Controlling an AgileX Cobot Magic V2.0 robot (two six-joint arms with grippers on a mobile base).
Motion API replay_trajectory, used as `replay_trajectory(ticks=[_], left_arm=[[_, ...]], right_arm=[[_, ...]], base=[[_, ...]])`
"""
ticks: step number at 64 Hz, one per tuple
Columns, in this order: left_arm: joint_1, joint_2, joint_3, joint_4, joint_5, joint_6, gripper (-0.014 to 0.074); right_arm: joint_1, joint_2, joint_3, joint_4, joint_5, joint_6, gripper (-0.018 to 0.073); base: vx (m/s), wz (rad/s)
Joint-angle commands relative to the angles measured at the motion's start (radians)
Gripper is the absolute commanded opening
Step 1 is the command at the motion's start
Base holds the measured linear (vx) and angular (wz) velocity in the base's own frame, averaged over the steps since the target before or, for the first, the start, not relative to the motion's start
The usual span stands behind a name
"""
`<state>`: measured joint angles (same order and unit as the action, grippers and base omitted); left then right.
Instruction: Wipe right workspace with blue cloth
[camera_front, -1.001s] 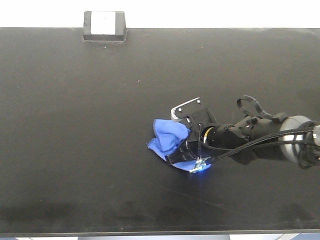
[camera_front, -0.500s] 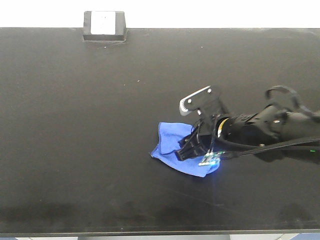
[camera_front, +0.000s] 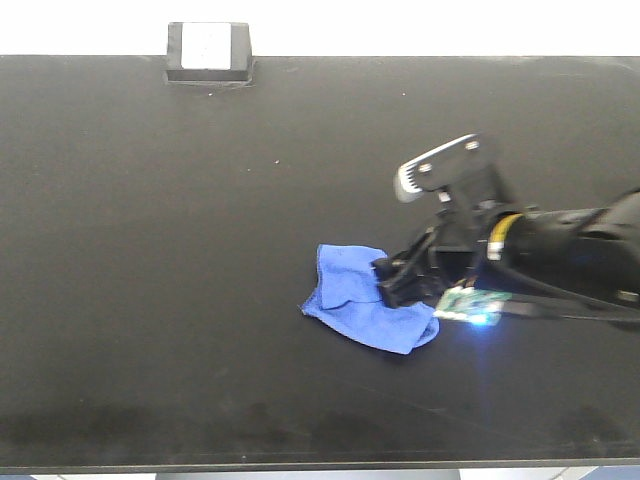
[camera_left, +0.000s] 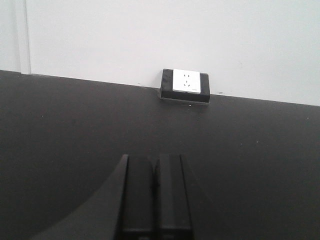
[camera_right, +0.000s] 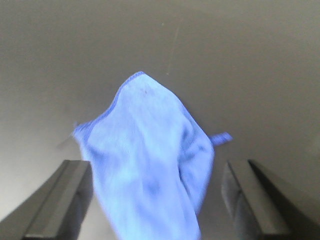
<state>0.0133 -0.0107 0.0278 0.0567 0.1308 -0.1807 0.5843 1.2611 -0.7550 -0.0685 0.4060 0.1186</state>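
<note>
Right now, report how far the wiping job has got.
Done: the blue cloth lies crumpled on the right workspace, mid-counter, so it is in place for wiping. In hand: nothing gripped; the right gripper is open, its fingers well above the cloth. The left gripper is shut, idle, facing the outlet box. Left: how much has been wiped cannot be told; no streaks show.

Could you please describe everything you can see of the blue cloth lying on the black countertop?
The small royal-blue microfibre cloth is soft and wrinkled, with a stitched hem and a tiny loop tag at one edge. It lies crumpled and partly folded on the matte black countertop, right of centre. In the wrist view it lies well below the right gripper's wide-open fingers, neither visibly clamping it.
</note>
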Motion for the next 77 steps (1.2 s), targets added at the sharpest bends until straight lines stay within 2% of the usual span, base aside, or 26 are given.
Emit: replay_trajectory(ticks=[1, 13, 34, 40, 46, 50, 55, 68, 72, 77], left_arm=[[-0.001, -0.015, 0.031, -0.006, -0.081, -0.008, -0.0006], [-0.001, -0.015, 0.031, -0.006, -0.081, -0.008, -0.0006], [-0.001, -0.015, 0.031, -0.006, -0.081, -0.008, -0.0006], [-0.001, -0.015, 0.031, -0.006, -0.081, -0.008, -0.0006], [-0.001, -0.015, 0.031, -0.006, -0.081, -0.008, -0.0006], [-0.001, -0.015, 0.031, -0.006, -0.081, -0.008, -0.0006], [-0.001, -0.015, 0.031, -0.006, -0.081, -0.008, -0.0006], [-0.001, -0.015, 0.031, -0.006, -0.081, -0.008, -0.0006], [-0.001, -0.015, 0.031, -0.006, -0.081, -0.008, -0.0006], [-0.001, -0.015, 0.031, -0.006, -0.081, -0.008, -0.0006]], right_arm=[[-0.004, -0.072, -0.024, 0.006, -0.009, 0.036, 0.0499], [-0.004, -0.144, -0.024, 0.028, 0.061, 0.042, 0.0389], [-0.004, -0.152, -0.024, 0.01, 0.077, 0.041, 0.0225], [-0.004, -0.155, -0.011, -0.02, 0.076, 0.042, 0.0158], [-0.005, -0.185, 0.014, -0.006, 0.059, 0.042, 0.0077], [-0.019, -0.232, 0.053, -0.006, 0.022, 0.042, -0.0002], [-0.063, -0.305, 0.114, -0.006, -0.063, 0.042, -0.0013], [-0.29, -0.585, 0.337, -0.002, -0.395, 0.003, -0.0011], [-0.374, -0.684, 0.398, -0.002, -0.444, -0.022, -0.0011], [-0.468, -0.791, 0.451, -0.002, -0.441, -0.046, -0.0008]], base=[[0.0, 0.0], [0.0, 0.0], [0.0, 0.0], [0.0, 0.0], [0.0, 0.0], [0.0, 0.0], [0.0, 0.0], [0.0, 0.0], [0.0, 0.0], [0.0, 0.0]])
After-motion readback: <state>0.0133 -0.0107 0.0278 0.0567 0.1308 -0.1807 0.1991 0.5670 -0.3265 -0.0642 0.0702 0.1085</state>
